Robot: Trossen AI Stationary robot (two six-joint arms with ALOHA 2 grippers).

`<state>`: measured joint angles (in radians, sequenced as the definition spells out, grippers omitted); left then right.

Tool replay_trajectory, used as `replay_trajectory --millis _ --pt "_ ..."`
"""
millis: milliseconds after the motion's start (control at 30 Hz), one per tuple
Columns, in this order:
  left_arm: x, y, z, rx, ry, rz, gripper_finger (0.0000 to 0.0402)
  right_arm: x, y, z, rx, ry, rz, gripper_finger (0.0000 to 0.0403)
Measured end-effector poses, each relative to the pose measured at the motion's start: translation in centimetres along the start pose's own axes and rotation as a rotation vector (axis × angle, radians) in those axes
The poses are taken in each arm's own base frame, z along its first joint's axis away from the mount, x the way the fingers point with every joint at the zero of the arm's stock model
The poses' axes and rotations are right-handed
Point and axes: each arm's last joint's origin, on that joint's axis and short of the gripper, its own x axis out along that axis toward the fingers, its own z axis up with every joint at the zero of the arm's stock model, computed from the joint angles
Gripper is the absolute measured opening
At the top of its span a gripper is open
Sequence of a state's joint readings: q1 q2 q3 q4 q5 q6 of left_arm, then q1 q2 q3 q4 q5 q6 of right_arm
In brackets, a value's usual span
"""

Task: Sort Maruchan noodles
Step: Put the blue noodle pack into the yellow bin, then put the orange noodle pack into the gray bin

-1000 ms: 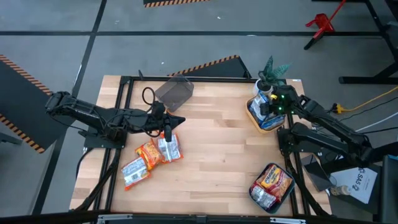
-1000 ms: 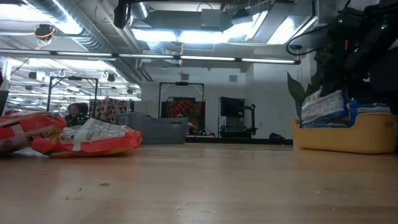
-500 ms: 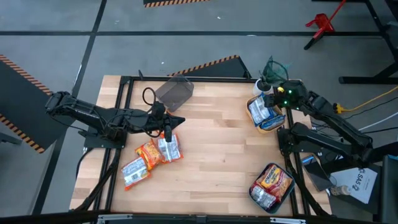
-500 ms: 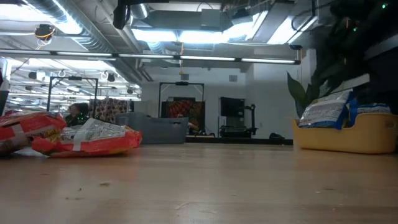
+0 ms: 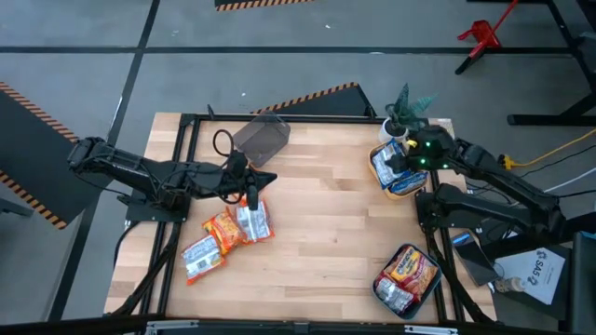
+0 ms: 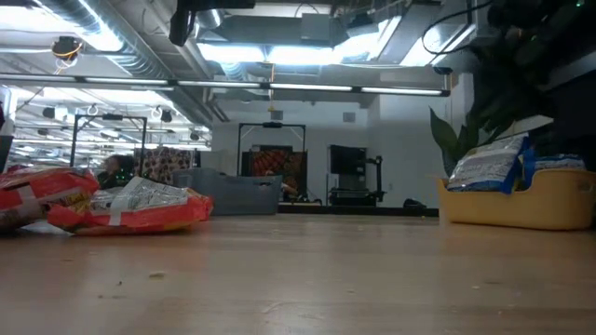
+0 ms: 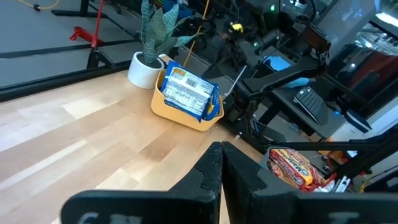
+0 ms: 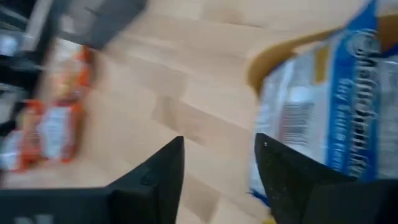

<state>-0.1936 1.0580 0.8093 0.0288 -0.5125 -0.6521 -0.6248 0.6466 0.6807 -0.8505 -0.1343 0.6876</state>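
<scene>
Loose Maruchan noodle packets (image 5: 228,233), orange and white-silver, lie flat in a small pile on the left half of the wooden table (image 5: 317,223). My left gripper (image 5: 251,197) hovers shut just beyond the pile and holds nothing. A yellow container (image 5: 399,177) at the far right holds blue-white packets (image 8: 329,112), one of which leans on its rim (image 6: 489,167). My right gripper (image 5: 399,160) hangs open over that container; its fingers (image 8: 155,174) have nothing between them. A teal container (image 5: 408,276) at the near right holds orange packets.
A grey container (image 5: 261,138) stands at the table's far side, left of centre. A potted plant (image 5: 408,104) stands in the far right corner behind the yellow container. Bare wood lies between the pile and the two right-hand containers.
My right gripper has risen away from the yellow container and swung a little toward the far right corner, then back. The blue-white packet that stood under it now leans on the container's rim, tipped over to one side.
</scene>
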Motion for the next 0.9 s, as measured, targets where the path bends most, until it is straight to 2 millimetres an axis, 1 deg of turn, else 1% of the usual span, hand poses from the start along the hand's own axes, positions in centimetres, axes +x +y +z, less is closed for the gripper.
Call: replay_trajectory --millis 167,267,367,500,600,667,833,900 --pt "0.1 0.1 0.1 0.0 -0.003 0.006 0.0 0.3 -0.3 -0.3 -0.006 -0.043 -0.156 0.0139" --pt "0.1 0.1 0.1 -0.001 -0.003 0.006 0.0 0.1 -1.0 -0.7 0.012 -0.041 -0.284 0.0125" --pt "0.1 0.1 0.1 -0.001 -0.002 0.005 0.0 -0.1 -1.6 -1.3 0.029 -0.005 -0.375 0.0112" --pt "0.1 0.1 0.1 0.0 -0.001 0.006 0.0 -0.4 -2.4 -1.8 0.071 -0.003 -0.509 0.0095" --pt "0.1 0.1 0.1 0.0 -0.001 0.006 0.0 -0.6 -2.5 -1.8 0.075 -0.02 -0.546 0.0085" --pt "0.1 0.1 0.1 0.0 -0.001 0.006 0.0 -1.2 -2.1 -1.4 0.048 -0.042 -0.536 0.008" --pt "0.1 0.1 0.1 -0.009 -0.001 0.006 0.0 -4.5 -0.4 0.4 -0.011 -0.166 -0.556 0.0068" --pt "0.1 0.1 0.1 -0.023 -0.001 0.006 0.0 -5.6 0.4 1.2 -0.037 -0.194 -0.507 0.0064"
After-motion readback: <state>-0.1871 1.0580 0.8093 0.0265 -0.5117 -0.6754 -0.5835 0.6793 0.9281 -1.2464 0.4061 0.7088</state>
